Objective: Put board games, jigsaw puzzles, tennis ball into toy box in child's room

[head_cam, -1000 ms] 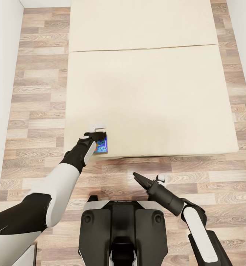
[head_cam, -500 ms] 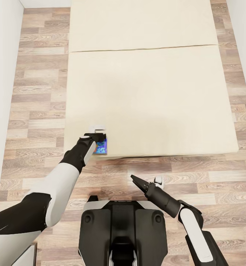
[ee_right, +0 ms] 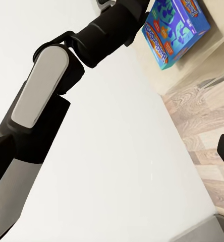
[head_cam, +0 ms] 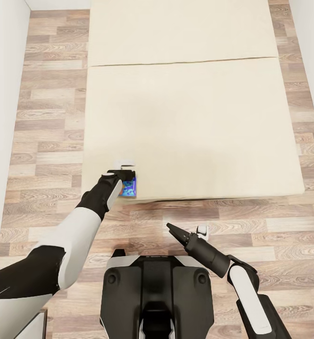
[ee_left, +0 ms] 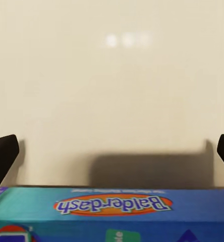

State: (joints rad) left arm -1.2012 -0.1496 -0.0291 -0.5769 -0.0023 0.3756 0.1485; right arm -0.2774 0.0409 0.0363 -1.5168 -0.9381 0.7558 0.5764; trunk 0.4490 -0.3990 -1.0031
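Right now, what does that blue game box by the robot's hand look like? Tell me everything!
The board game is a small flat blue box with bright orange, green and teal pictures on its cover. An orange oval on one side reads "Balderdash". It looks like printed cardboard, closed and undamaged. It sits at the near left corner of the beige bed, by the edge. The left gripper is at it with fingers spread wide; whether they touch it I cannot tell.
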